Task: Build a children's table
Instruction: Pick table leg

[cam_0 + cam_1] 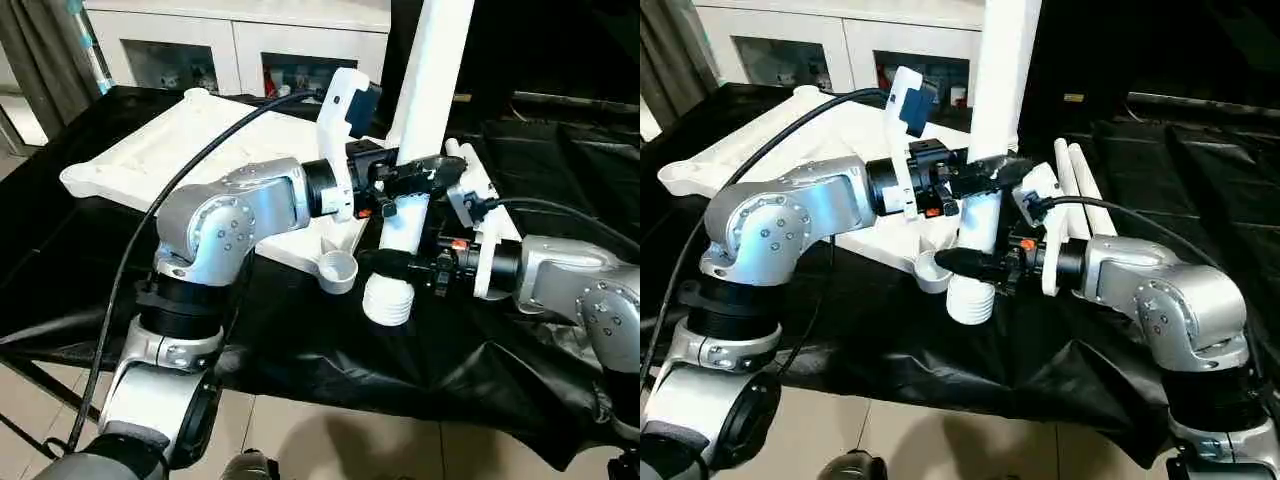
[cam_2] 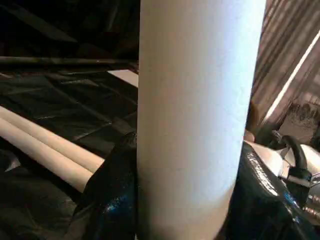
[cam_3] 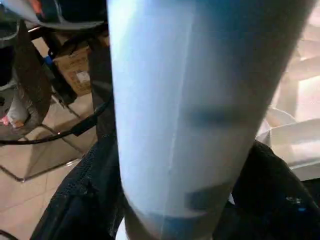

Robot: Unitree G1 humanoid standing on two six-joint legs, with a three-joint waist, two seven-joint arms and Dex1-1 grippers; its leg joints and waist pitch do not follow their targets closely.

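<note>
Both pincers clamp one white tubular leg (image 1: 425, 110), held upright over the near edge of the black-draped bench (image 1: 300, 350). The left pincer (image 1: 405, 180) grips the tube higher up, its black fingers (image 2: 112, 195) wrapped around either side; the right pincer (image 1: 400, 262) closes on it lower down, just above the ribbed screw end (image 1: 388, 300), which hangs near, but apart from, a round corner socket (image 1: 338, 270) of the table top (image 1: 200, 140). That top lies underside up across the far left part of the bench, its near corner reaching toward the robot. Two more legs (image 1: 1080, 195) lie side by side on the cloth toward the bench's right side, behind the right arm. A white cabinet (image 1: 240, 45) with glass fronts stands beyond the bench's far edge. The leg looks stiff, hollow and light, its smooth plastic likely slippery under a twisting load; a hold on the plain shaft close above the thread, as now, seems best for steering the end into the socket.
</note>
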